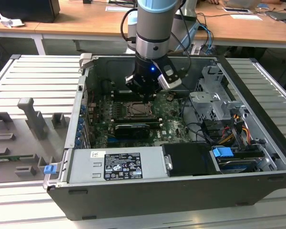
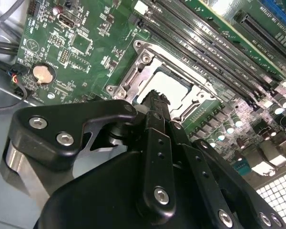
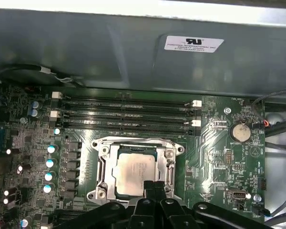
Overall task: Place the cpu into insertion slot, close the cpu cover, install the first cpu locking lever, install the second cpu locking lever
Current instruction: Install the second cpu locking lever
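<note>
The cpu, with its dull silver top up, sits in the insertion slot on the green board inside the open computer case. The silvery cpu cover lies flat around it, and the chip shows through the cover's cut-out. My gripper hangs just above the socket's edge with its black fingers pressed together, holding nothing. In the second wrist view the gripper partly hides the cpu and the cover. In the exterior view the gripper stands over the far side of the socket.
Long black memory slots run beside the socket toward the grey case wall. A coin battery and cables sit to one side. A black finned card, the power supply and a drive cage crowd the case.
</note>
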